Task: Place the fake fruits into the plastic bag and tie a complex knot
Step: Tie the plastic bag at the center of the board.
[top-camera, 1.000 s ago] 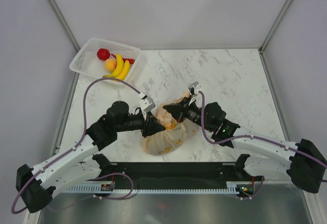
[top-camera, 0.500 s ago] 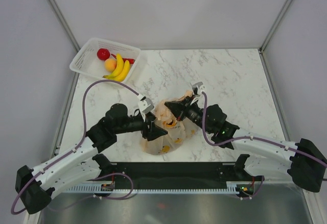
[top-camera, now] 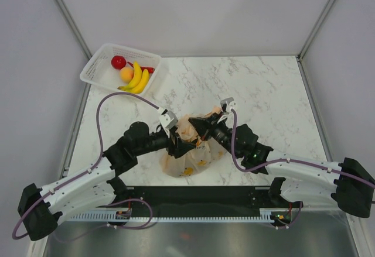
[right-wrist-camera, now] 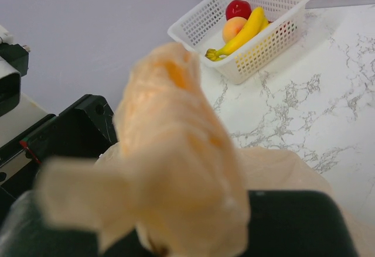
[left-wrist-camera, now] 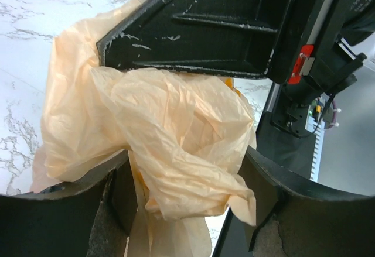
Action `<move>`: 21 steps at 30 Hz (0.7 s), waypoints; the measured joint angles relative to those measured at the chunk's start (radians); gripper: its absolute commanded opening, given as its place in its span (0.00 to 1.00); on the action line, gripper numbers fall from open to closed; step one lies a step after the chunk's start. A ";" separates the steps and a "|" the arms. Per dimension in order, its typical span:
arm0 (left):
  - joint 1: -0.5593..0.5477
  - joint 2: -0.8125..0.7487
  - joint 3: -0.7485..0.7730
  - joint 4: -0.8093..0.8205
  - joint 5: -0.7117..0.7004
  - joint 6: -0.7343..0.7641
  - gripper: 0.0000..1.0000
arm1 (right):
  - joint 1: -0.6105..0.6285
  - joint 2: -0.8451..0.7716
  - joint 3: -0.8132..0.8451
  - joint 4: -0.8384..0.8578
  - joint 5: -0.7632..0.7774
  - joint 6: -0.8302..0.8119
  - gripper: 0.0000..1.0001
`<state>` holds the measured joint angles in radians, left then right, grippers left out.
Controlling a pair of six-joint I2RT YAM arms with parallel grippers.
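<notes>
The plastic bag sits on the marble table just in front of the arm bases, between the two grippers, its top gathered into a crumpled bunch. The right gripper is pressed together on that bunch. In its wrist view the peach film rises from between its fingers, drawn up and away from the body of the bag, seemingly to keep the neck taut so the other arm has something to work around. The left gripper stands spread, one finger on each side of a fold of film without squeezing it, placed as if to take a hold on the neck or on a loose handle strip. Whether a twist or knot has formed in the bunch I cannot tell. Well apart, at the far left corner, the white basket holds an apple, a peach, bananas and a chili. So I judge the filling incomplete though the tying is under way; what lies inside the bag does not show
</notes>
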<state>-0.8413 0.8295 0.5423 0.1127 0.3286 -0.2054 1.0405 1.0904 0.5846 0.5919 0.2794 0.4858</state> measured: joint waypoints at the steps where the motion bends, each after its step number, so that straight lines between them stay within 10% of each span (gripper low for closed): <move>1: -0.006 0.002 0.000 0.008 -0.017 0.000 0.68 | 0.003 0.000 0.000 0.000 0.009 0.000 0.00; 21: -0.274 0.204 0.071 0.072 -0.589 0.085 0.51 | 0.012 -0.011 -0.003 -0.002 0.138 0.009 0.00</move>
<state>-1.1152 1.0340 0.6128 0.1844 -0.2607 -0.1207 1.0523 1.0794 0.5816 0.5900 0.4175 0.4946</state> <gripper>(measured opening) 0.517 0.018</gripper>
